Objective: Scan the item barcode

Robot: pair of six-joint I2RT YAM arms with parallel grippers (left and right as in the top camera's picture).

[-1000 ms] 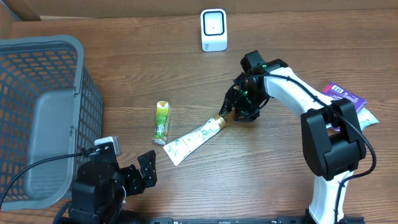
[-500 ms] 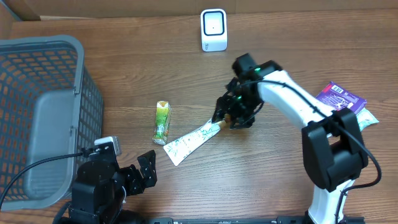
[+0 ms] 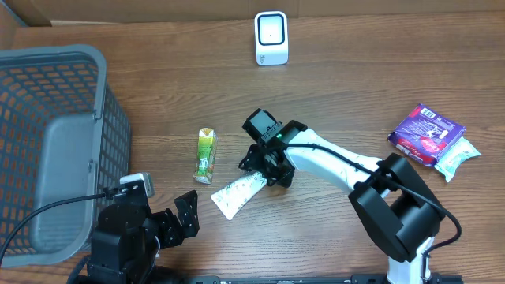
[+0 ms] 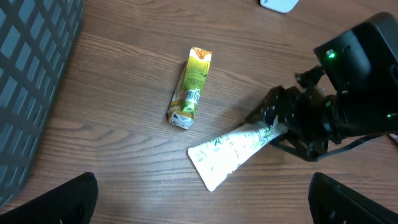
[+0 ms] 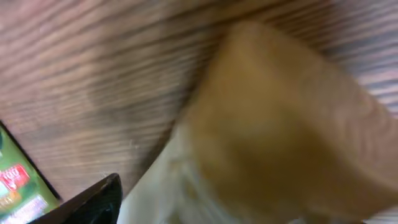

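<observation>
Scan not yet done: the white, green-printed squeeze tube point(image 3: 235, 189) lies flat mid-table, well short of the white box scanner point(image 3: 271, 37) at the far edge. The right gripper point(image 3: 264, 163) sits over its tan cap end (whether it grips, I cannot tell); the left gripper point(image 3: 180, 221) hangs spread wide, empty. Bare wood point(image 3: 355, 87) lies open toward the scanner; a small green carton point(image 3: 206, 153) lies near the tube, a grey mesh basket point(image 3: 55, 57) well left.

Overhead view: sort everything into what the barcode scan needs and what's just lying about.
For the job:
tube
scanner
right tool, at the tube's cap end

Lying about:
green carton
basket
purple packet
pale packet beside it
left tool, open, off to the side
</observation>
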